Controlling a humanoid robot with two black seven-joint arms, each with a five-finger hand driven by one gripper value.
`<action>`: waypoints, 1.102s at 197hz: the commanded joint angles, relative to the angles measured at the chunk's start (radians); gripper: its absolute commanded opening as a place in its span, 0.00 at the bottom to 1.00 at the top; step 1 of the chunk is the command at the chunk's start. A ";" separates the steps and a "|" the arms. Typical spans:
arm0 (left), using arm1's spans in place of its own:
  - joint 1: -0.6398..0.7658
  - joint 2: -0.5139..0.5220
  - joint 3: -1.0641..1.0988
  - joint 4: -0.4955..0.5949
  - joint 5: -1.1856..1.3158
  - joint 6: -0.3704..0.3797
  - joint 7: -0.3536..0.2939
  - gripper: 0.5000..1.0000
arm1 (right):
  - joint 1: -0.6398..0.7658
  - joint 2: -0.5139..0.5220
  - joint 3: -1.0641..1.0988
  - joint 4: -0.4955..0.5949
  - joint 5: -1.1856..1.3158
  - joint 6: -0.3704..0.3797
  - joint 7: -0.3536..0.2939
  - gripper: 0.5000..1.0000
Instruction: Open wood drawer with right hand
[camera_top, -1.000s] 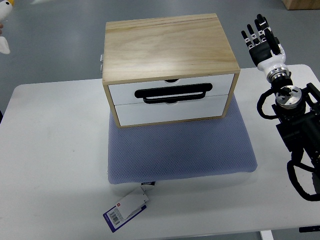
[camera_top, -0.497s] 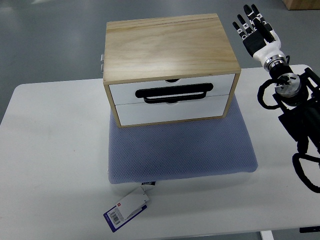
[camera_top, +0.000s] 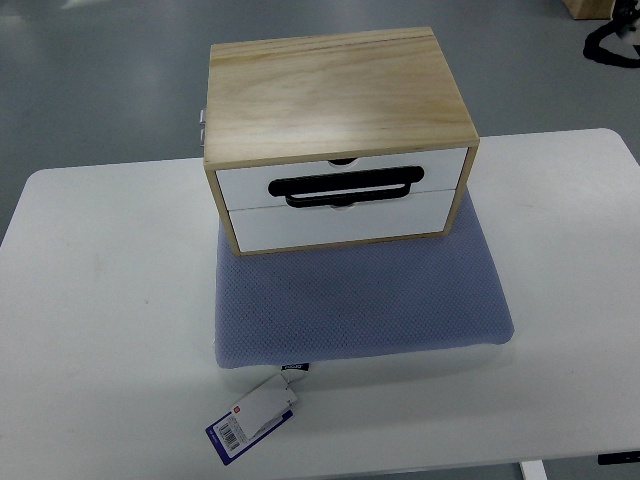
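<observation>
A light wood drawer box (camera_top: 335, 90) stands on a blue-grey pad (camera_top: 360, 305) at the middle back of the white table (camera_top: 100, 330). It has two white drawer fronts, the upper (camera_top: 250, 185) and the lower (camera_top: 330, 225), both shut flush. A black bar handle (camera_top: 345, 186) runs along the upper front's lower edge. Neither hand shows. Only a black loop of cable (camera_top: 612, 42) from the right arm shows at the top right corner, far from the box.
A paper tag with a barcode (camera_top: 252, 420) hangs off the pad's front edge. A metal fitting (camera_top: 202, 118) sticks out at the box's left rear side. Grey floor lies beyond the table's far edge.
The right arm and its open hand have risen up and away along the right edge and left the picture. The box and drawers have not moved.
</observation>
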 joint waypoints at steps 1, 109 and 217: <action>-0.001 0.000 0.000 -0.003 0.001 0.000 -0.001 1.00 | 0.133 -0.010 -0.165 0.066 -0.060 0.023 -0.042 0.89; -0.001 0.000 -0.001 -0.010 -0.004 0.000 0.000 1.00 | 0.656 0.011 -0.737 0.761 0.098 0.137 -0.477 0.89; 0.000 0.000 -0.001 -0.004 -0.007 0.000 0.000 1.00 | 0.593 0.053 -0.767 0.799 0.121 0.067 -0.552 0.89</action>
